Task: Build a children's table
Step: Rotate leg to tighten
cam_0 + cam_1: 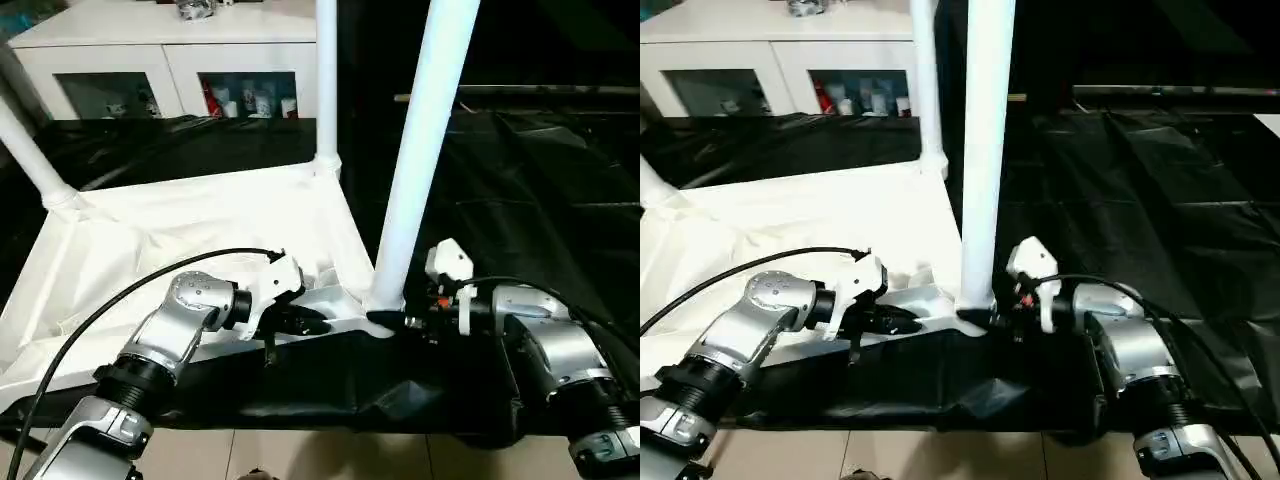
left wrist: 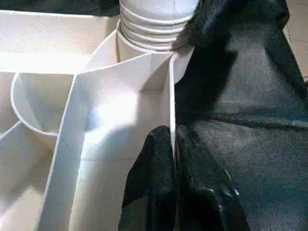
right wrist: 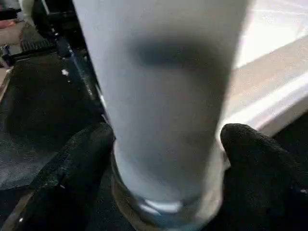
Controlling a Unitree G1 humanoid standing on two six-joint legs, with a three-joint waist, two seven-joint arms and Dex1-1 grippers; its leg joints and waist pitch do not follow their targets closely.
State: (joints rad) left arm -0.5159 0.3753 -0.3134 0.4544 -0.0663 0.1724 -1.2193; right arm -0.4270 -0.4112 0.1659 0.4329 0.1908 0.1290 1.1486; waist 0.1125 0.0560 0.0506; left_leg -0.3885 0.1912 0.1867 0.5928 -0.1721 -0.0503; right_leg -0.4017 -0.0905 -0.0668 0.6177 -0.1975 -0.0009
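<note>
White tabletop [image 1: 200,215] lies underside-up at the bench's [image 1: 560,200] near edge. My left gripper [image 2: 174,159] pinches its rim wall. My right gripper [image 3: 166,159] clamps the near-corner leg [image 1: 420,150] low down — its top is cut off; two far legs stand partly cropped.

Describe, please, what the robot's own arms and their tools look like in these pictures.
Both forearms are silver metal cylinders with rounded joints and black ribbed collars. Each wrist carries a white plastic housing ahead of a black section. A black cable loops along the left arm and others trail off the right. The left tool and right tool each have two black fingers.
</note>
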